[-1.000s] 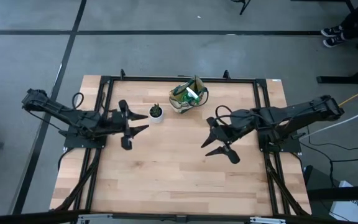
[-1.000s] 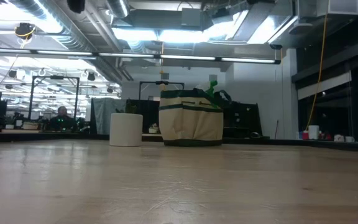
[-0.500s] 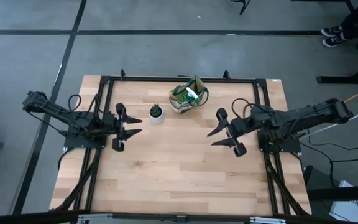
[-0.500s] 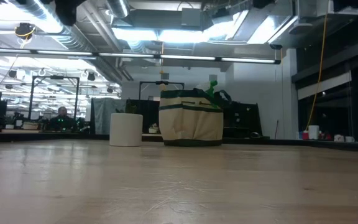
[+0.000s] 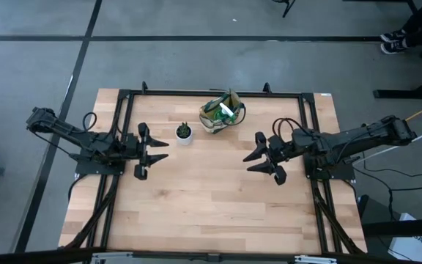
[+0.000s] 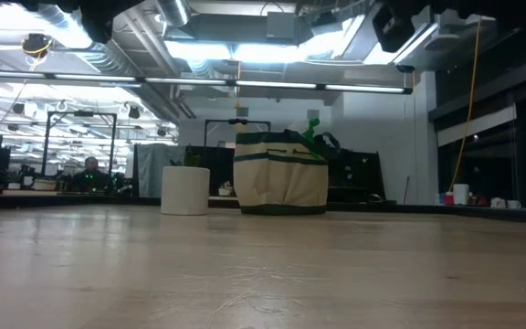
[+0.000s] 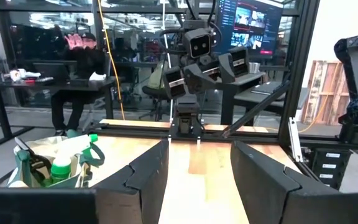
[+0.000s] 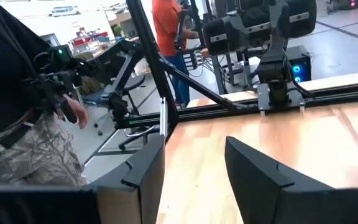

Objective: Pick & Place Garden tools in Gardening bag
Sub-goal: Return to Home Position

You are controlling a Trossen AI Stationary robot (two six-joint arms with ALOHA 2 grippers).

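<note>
The gardening bag (image 5: 222, 114), tan with green trim, stands upright on its base at the table's far middle (image 6: 281, 175). Garden tools stick out of its top, among them a green spray bottle (image 7: 61, 158). My left gripper (image 5: 160, 149) hovers open at the table's left, level, pointing toward the right, with nothing between its fingers (image 7: 197, 180). My right gripper (image 5: 250, 162) hovers open at the table's right, level, pointing toward the left, and holds nothing (image 8: 194, 177). Both stay well short of the bag.
A small white pot (image 5: 184, 134) with a green plant stands just left of the bag (image 6: 185, 190). A black frame (image 5: 211, 93) rims the wooden table (image 5: 196, 213). People stand in the room beyond (image 8: 166, 25).
Both grippers have drawn back from the table's middle, the left toward the left edge, the right toward the right edge, and both have sunk a little. The right gripper has tipped up from a downward slant to level. The bag and pot have kept still.
</note>
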